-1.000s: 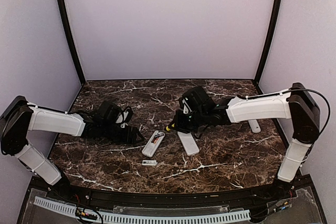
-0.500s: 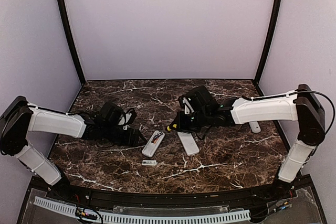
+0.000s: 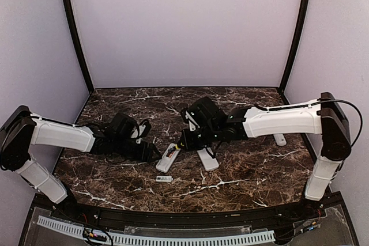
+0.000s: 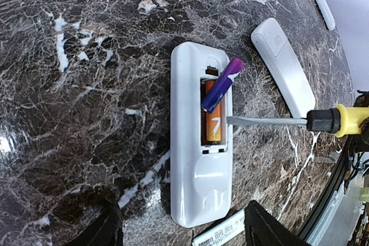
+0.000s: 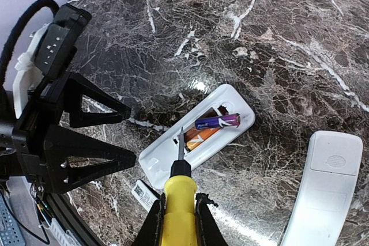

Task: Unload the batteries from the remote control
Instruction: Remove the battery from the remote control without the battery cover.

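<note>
At table centre, in the opened remote (image 4: 199,188): two batteries (image 4: 222,83), one tipped up, one flat.
They look light, rigid, slick and prone to roll; pinch the raised purple end. Right gripper (image 5: 177,223) clamps the screwdriver (image 4: 300,121), tip beside the flat cell; left gripper (image 4: 183,227) is spread wide astride the remote's end, holding nothing.

Both arms reach inward, left gripper (image 4: 185,227) spread wide, right gripper (image 5: 179,210) clamped.

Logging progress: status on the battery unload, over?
Left gripper open at end of remote. Right gripper shut on screwdriver, tip at compartment edge. Purple battery tilted up; orange battery seated.
</note>
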`<move>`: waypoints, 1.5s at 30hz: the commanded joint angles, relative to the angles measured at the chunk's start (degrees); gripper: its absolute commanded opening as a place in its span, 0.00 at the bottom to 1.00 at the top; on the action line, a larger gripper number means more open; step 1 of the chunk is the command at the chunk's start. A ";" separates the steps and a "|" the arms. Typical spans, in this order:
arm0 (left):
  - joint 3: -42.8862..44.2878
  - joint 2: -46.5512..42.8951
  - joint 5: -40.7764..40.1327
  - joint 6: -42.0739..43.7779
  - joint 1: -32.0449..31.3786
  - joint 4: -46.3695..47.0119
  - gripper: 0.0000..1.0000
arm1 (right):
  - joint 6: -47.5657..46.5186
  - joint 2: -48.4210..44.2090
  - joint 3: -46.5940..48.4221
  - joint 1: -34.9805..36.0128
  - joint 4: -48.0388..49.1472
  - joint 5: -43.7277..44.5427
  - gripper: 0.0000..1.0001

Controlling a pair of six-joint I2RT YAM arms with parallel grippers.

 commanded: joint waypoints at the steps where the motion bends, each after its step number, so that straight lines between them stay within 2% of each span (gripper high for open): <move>1: 1.34 0.22 -0.22 0.57 -0.87 -0.30 0.71 | -2.09 2.35 2.60 0.73 -2.53 2.42 0.00; 21: 6.53 7.31 -6.39 3.34 -6.51 -1.50 0.75 | -4.02 7.01 7.11 1.78 -4.52 3.48 0.00; 31: 7.91 9.86 -10.95 3.92 -8.16 -5.34 0.75 | -3.93 7.40 7.70 2.03 -5.98 5.10 0.00; 36: 7.66 10.22 -11.30 4.80 -8.87 -5.12 0.71 | -3.84 7.42 7.68 2.08 -5.43 6.28 0.00; 45: 7.29 10.71 -10.96 5.24 -9.17 -4.92 0.57 | -2.83 6.76 8.09 2.03 -4.33 10.41 0.00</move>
